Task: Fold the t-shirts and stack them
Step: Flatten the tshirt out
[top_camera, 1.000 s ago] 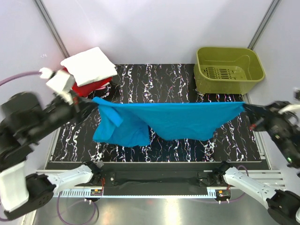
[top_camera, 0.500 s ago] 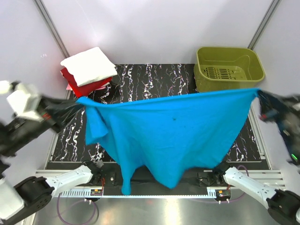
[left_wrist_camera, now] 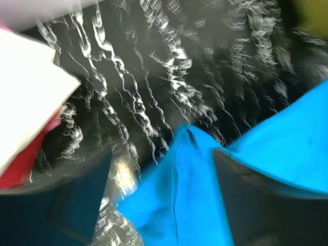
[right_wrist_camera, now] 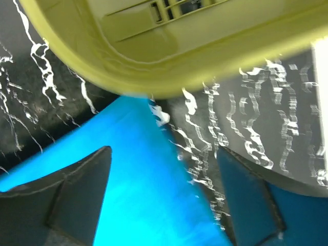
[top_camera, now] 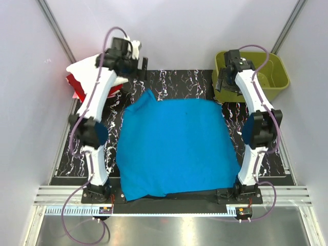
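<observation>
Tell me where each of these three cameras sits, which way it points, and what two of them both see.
Top external: above and behind the bases, looking down at the table; both arms, left hand and right hand show.
Left wrist: on the left arm, facing the blue t-shirt corner and white t-shirt; own fingers show.
Right wrist: on the right arm, facing the basket and blue t-shirt; own fingers show.
Shared: both wrists see the blue t-shirt.

Plain pale-grey panel walls are enclosing a black, white-veined marble-patterned tabletop; soft, even light is falling across it.
</observation>
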`<state>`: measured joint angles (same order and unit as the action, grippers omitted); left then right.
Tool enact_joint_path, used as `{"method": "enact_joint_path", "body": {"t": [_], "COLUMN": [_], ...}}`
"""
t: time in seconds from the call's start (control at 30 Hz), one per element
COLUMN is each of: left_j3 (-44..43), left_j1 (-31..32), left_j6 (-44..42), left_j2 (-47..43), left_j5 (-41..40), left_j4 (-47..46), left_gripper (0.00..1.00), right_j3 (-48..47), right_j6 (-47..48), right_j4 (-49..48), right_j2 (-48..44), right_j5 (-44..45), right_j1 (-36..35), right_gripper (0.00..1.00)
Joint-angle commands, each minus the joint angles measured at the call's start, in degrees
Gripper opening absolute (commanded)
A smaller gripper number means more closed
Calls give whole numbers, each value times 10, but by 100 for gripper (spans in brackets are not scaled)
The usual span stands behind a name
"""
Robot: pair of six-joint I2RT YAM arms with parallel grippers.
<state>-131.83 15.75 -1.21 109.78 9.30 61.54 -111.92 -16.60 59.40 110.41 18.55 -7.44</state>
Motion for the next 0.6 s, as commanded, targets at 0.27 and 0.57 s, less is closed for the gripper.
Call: {"method": "enact_joint_path", "body": {"t": [0.27,0.57], "left_j3": [204,494], "left_j1": [6,24], "left_j6": [100,142], "left_j2": [-132,-222], "left_j5": [-14,-11], "left_j4": [-41,-162], "left_gripper": [98,76], "right_j3": [82,351], "right_j6": [-36,-71], "right_j4": [-33,-148], "right_j2": [-207,-279], "right_j5": [-107,-207], "right_j1": [-33,-95], "right_gripper": [100,100]}}
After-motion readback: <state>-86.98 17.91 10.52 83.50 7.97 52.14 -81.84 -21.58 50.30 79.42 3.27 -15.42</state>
